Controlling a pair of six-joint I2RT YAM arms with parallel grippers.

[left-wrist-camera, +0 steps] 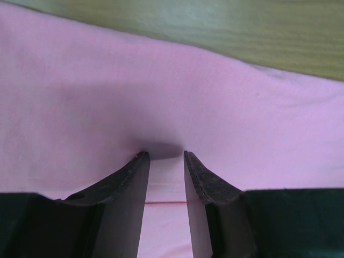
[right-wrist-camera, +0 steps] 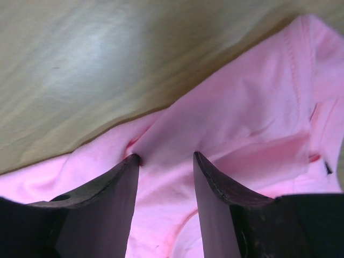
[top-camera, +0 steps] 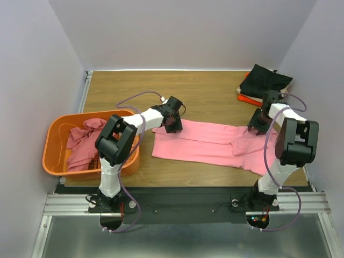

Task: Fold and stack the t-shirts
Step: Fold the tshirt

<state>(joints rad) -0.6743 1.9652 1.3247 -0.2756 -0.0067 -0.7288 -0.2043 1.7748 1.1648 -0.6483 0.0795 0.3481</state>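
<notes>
Bright, even light overall; wrist views soft-focused up close, faint glare on the table (right-wrist-camera: 91, 48)

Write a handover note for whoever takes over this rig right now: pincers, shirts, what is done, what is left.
Pincers: the left pincer has its tips narrowly apart, pressed into the light pink t-shirt at its left end; grip unclear. The right pincer is likewise at the right end.
Done: the folded stack sits at the far right, black on top.
Left: finish folding the pink one and stack it, then the rose shirt in the orange basket.
</notes>
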